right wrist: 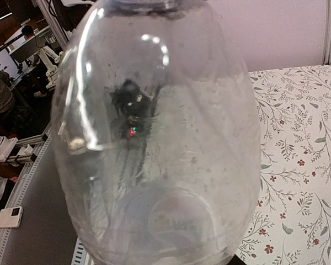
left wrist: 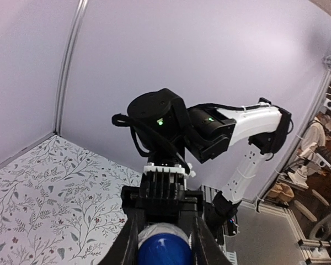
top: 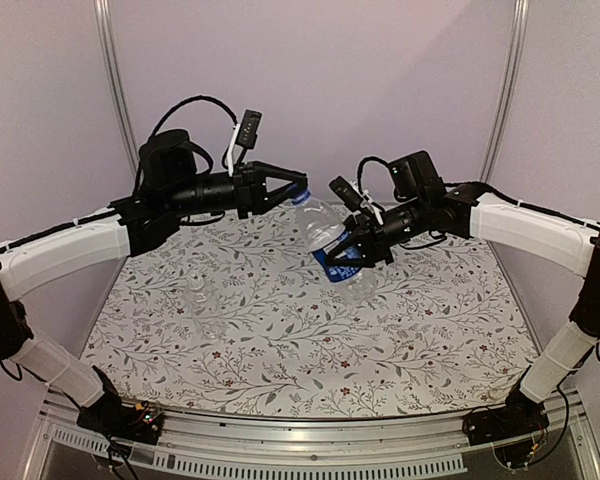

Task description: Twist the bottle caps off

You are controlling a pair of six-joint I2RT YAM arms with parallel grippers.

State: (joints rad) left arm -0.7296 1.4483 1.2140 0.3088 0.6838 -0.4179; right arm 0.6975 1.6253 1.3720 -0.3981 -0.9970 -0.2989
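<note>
**op:** where's the tall one?

**eng:** Your right gripper (top: 352,252) has its jaws clamped on the taller clear plastic bottle with the blue-and-white label band (top: 320,222), gripping at the label. The bottle is lifted off the floral-patterned desk (top: 400,345), over its middle toward the far edge. It's tilted, neck toward your left arm.

**op:** left side?

**eng:** The left gripper (top: 296,190) has its jaws clenched on the bright blue round plastic screw cap (left wrist: 164,249). In the left wrist view the cap sits centred between the two black fingers (left wrist: 126,248). I'd say the cap isn't off the neck yet.

**op:** how do I turn it?

**eng:** Roll your left wrist about the bottle's own axis, not across it. Hold the right arm dead steady, since the thin wall will probably flex and could slip in the jaws. If the bottle spins with the cap, tighten your right grip before going on. Let the left arm back off along the neck as the thread lifts the cap.

**op:** second bottle?

**eng:** The shorter unlabelled see-through plastic bottle (top: 206,300) stands upright near the desk's left edge, untouched. I can't make out its cap from here.
</note>
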